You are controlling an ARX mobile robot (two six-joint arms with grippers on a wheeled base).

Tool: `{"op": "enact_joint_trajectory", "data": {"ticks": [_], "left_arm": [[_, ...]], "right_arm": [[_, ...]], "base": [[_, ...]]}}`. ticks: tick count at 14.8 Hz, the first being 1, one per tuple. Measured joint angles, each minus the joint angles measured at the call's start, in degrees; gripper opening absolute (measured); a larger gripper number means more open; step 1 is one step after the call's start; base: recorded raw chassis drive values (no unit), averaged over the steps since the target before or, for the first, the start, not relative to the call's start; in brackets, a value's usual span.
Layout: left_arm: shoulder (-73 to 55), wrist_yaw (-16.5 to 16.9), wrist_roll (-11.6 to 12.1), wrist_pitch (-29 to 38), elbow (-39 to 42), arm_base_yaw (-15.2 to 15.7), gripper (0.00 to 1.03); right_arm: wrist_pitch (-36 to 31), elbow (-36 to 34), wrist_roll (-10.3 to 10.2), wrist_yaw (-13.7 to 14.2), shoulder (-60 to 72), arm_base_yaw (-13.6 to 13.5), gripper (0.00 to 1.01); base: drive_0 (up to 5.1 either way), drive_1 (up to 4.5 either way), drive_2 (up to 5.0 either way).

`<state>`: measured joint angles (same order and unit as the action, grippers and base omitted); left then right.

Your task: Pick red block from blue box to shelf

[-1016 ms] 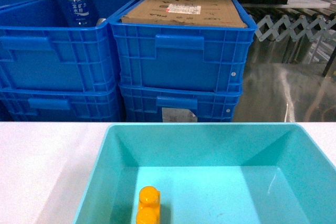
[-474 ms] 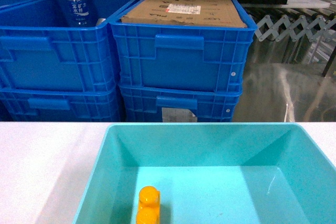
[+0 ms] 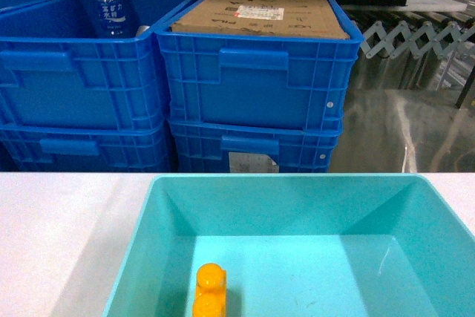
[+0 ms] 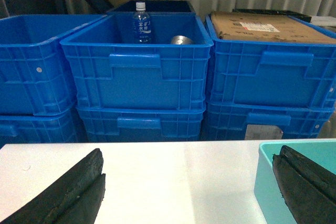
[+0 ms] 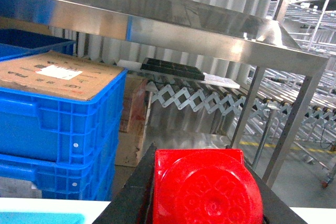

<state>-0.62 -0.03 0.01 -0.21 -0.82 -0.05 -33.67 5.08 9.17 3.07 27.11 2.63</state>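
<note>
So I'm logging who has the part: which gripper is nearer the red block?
Right. The right gripper is shut on the red block, lifted before the shelf. The left gripper hangs open over the table by the blue box.

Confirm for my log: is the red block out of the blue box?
Out: the right gripper holds the red block up near the shelf.

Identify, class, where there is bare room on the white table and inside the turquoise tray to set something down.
Bare white table lies left of the blue box, in front of the blue crates. Inside the tray, the floor right of the yellow brick is free. Behind the table is crowded with stacked crates.
</note>
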Motion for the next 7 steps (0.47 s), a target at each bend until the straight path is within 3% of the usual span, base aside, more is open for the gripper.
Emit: {"op": "enact_joint_trajectory", "data": {"ticks": [2, 6, 7], "left_arm": [[0.00, 0.00, 0.00, -0.02, 0.00, 0.00, 0.98], [0.00, -0.02, 0.00, 0.00, 0.00, 0.00, 0.98], [0.00, 0.02, 0.00, -0.02, 0.00, 0.00, 0.98]], "right_arm": [[1.90, 0.09, 1.03, -1.31, 0.00, -0.42, 0.27], [1.20, -0.07, 2.49, 3.61, -1.70, -3.30, 0.27], [0.79, -0.04, 2.49, 3.74, -1.31, -3.41, 0.27]], "base": [[0.0, 0.00, 0.0], [0.0, 0.00, 0.0], [0.0, 0.00, 0.0]]}}
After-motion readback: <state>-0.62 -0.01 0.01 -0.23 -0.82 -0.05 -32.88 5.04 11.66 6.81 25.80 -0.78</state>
